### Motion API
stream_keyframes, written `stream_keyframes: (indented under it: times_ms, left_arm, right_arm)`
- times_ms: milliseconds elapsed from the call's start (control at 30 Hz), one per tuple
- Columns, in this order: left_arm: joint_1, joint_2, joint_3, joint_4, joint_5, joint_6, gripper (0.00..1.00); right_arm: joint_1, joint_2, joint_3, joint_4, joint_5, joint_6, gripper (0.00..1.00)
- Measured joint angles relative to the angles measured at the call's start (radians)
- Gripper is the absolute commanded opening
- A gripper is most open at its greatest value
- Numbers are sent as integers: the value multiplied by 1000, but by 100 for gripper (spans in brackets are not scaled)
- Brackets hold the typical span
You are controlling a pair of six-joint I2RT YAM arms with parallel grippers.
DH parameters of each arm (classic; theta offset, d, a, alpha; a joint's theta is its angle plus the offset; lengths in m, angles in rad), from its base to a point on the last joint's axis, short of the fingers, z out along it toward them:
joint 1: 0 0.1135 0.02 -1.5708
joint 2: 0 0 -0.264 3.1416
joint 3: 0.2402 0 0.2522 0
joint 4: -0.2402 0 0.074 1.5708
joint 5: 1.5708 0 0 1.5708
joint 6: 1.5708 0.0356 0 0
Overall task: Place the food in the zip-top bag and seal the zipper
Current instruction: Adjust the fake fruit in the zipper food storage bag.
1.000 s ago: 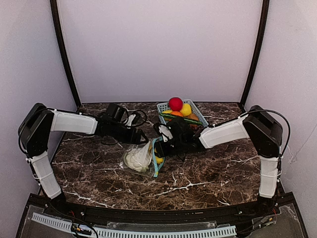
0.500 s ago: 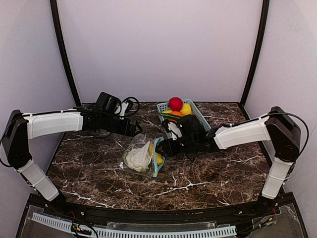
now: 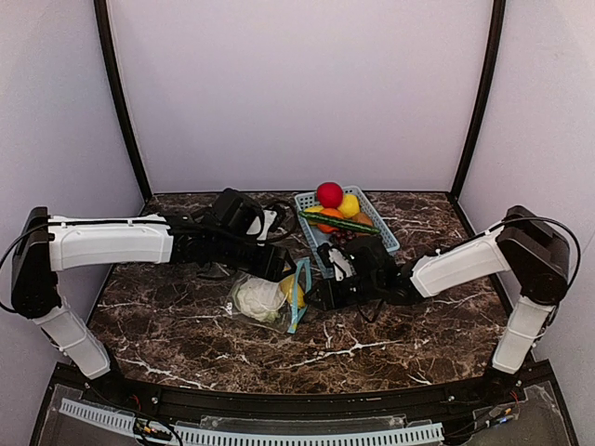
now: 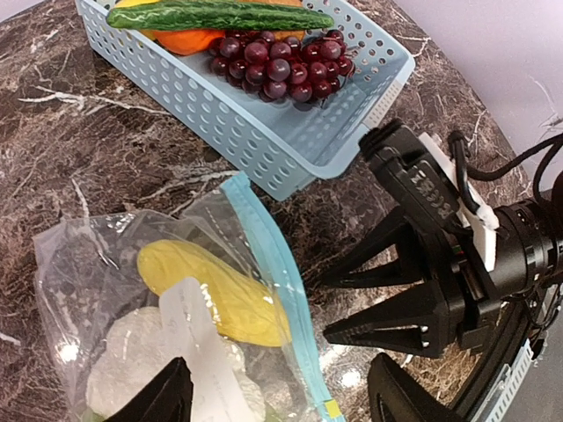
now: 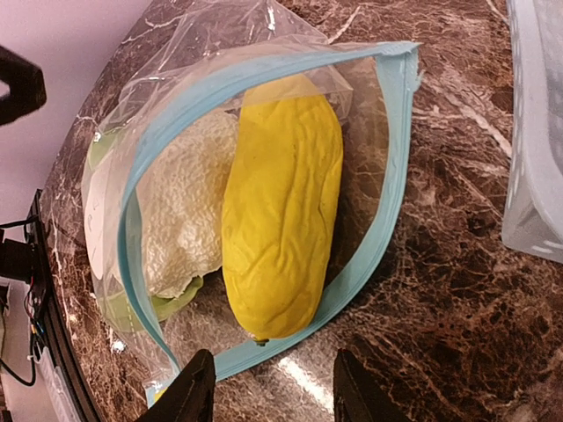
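Note:
The zip-top bag point(image 3: 260, 299) lies flat on the marble, its mouth gaping to the right. Inside are the yellow banana point(image 5: 281, 220), the white cauliflower point(image 5: 185, 211) and a light-green piece point(image 5: 167, 306). The zipper point(image 5: 387, 202) curves open around them as a light-blue strip point(image 4: 273, 281). My left gripper point(image 3: 279, 265) hovers open just behind the bag, jaws spread over the bag's mouth end point(image 4: 286, 400). My right gripper point(image 3: 323, 292) is open, with nothing between its fingers, just right of the mouth point(image 5: 274, 391), the banana's tip close ahead.
A light-blue lattice basket point(image 3: 381, 230) stands behind the bag. It holds a red ball fruit point(image 3: 328, 194), a yellow fruit point(image 3: 350, 204), a green cucumber point(image 4: 220, 16) and purple grapes point(image 4: 281, 66). Its near wall point(image 4: 264, 132) is close to the zipper.
My left gripper swung back towards the bag from the far left. My right gripper drew back a little to the right and nearer the front. The bag stayed put.

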Motion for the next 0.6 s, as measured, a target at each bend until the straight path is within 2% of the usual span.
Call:
stream_keyframes:
  times_ms: [333,467,600]
  left_arm:
    - [-82,13,-29,14,-50,-82,63]
    - [-105,9,-90,32,-72,-105,70]
    - [-168,-33,-188,71,-93,-79,76]
  right_arm:
    - [5,101,35,45,-23,9,43]
    - [6,126,55,46,-28,8,44]
    - [6,158,98,42,-24,10,39]
